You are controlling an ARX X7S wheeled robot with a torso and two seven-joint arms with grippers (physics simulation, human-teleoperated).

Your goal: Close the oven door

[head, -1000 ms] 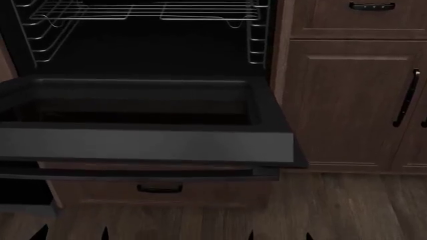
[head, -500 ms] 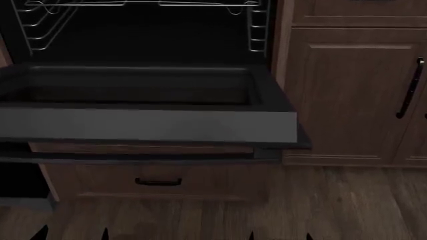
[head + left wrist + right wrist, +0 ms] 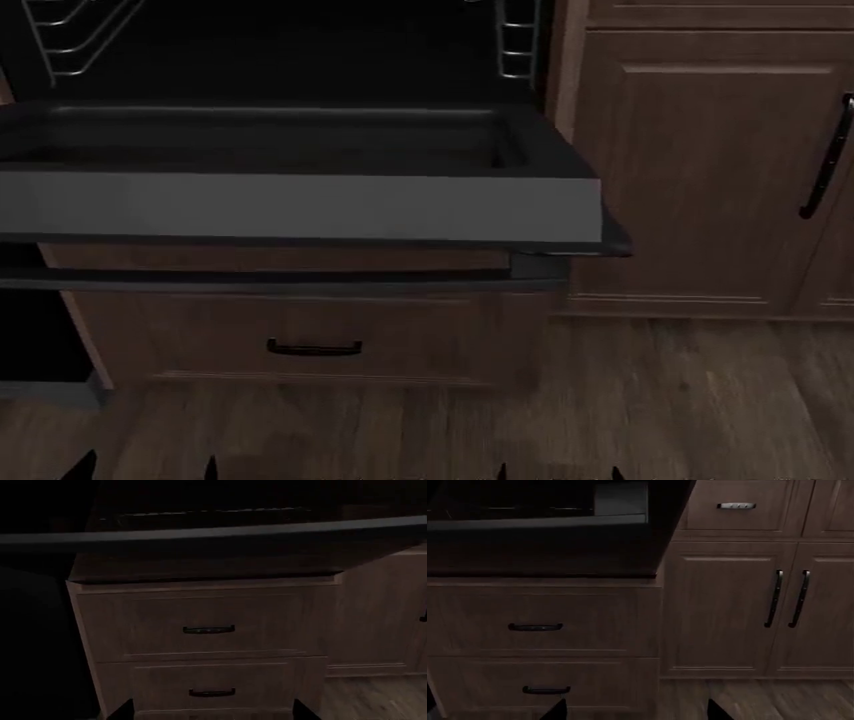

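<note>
The oven door [image 3: 294,205] hangs open and lies flat, its grey edge band facing me and the dark window recess on top. A long dark bar handle [image 3: 267,281] runs just under the band. Only the fingertips of my left gripper [image 3: 144,470] and right gripper [image 3: 558,472] show at the bottom of the head view, low and well short of the door. Both are open with nothing between them. From the left wrist view the door [image 3: 213,550] is seen from below, beyond the left gripper [image 3: 212,715]. The right wrist view has the door [image 3: 547,550] above the right gripper [image 3: 637,714].
Wire racks [image 3: 514,40] line the dark oven cavity. Below the door is a brown wooden drawer front [image 3: 200,335] with a small black handle [image 3: 314,348]. Wooden cabinet doors [image 3: 694,170] with a vertical black handle [image 3: 827,160] stand to the right. Wood floor [image 3: 667,400] lies in front.
In the head view the door, drawer and cabinets have slid upward, and less of the racks shows. The door stays open and flat. The fingertips keep their places.
</note>
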